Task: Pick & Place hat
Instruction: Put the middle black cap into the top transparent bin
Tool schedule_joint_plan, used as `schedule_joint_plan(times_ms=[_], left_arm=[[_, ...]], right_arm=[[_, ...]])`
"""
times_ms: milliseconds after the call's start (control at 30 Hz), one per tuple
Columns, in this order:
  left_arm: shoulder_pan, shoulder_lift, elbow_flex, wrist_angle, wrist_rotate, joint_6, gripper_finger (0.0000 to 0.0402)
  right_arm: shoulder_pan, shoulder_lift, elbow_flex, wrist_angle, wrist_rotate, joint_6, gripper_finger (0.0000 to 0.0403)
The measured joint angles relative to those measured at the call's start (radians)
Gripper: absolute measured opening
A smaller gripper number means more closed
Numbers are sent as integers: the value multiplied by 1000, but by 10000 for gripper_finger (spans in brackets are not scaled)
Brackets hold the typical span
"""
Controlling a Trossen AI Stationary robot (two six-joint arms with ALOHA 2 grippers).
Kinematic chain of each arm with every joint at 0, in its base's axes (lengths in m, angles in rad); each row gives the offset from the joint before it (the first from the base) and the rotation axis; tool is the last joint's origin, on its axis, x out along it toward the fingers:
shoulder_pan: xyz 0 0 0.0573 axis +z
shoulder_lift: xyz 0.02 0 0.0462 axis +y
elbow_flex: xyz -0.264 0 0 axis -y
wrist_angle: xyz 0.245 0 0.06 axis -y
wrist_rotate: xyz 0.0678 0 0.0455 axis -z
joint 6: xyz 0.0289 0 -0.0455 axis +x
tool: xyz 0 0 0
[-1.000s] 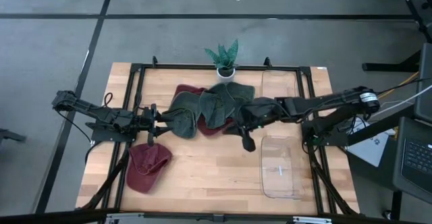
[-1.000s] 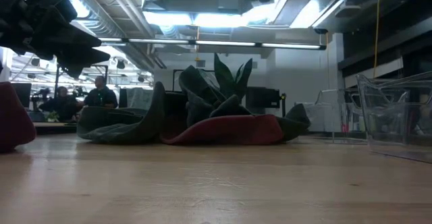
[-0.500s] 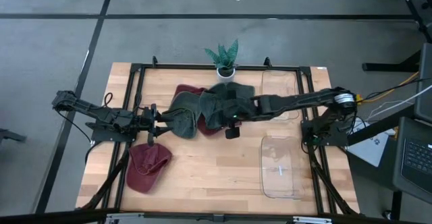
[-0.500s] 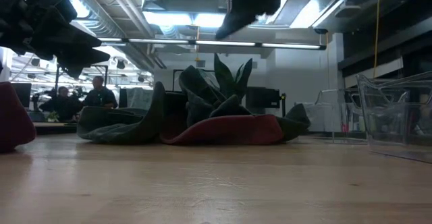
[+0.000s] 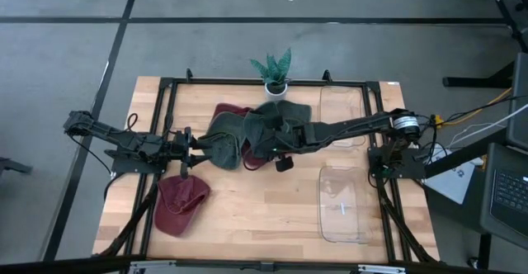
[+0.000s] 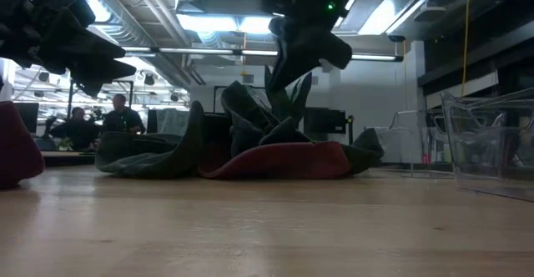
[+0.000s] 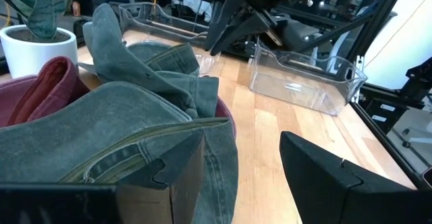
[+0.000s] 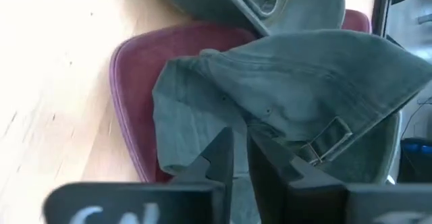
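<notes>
A pile of hats lies mid-table: green hats (image 5: 268, 125) (image 8: 304, 89) lie over a maroon one (image 8: 135, 75), and one green hat (image 5: 221, 146) (image 7: 101, 129) is at the pile's left end. Another maroon hat (image 5: 181, 204) rests alone near the table's near-left corner. My right gripper (image 5: 282, 160) (image 8: 241, 143) hangs shut above the pile's near side, clear of it in the low view (image 6: 300, 39). My left gripper (image 5: 191, 150) (image 7: 239, 140) is open, raised just left of the pile and touching nothing.
A potted plant (image 5: 274, 72) stands at the far edge behind the pile. Two clear plastic bins sit on the right, one far (image 5: 340, 113) and one near (image 5: 341, 204). A black metal frame (image 5: 165, 117) borders the table. Bare wood lies between the pile and the near edge.
My right arm has reached toward the table's far edge, carrying its gripper over the hat pile's near side, and it has come down into the low view. The left arm and the hats have stayed still.
</notes>
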Motion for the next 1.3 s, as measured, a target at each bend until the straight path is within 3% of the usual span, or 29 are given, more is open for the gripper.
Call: schedule_joint_plan(times_ms=[367,533,700,967,1300], left_arm=[[0,0,0,0,0,0,191],[0,0,0,0,0,0,189],[0,0,0,0,0,0,191],[0,0,0,0,0,0,191],[0,0,0,0,0,0,190]], right_arm=[[-13,0,0,-13,112,-2,227],[-24,0,0,-5,57,-1,277],[-33,0,0,42,-31,75,287],[-47,51,0,79,-80,432,280],[-46,123,0,182,-160,726,280]])
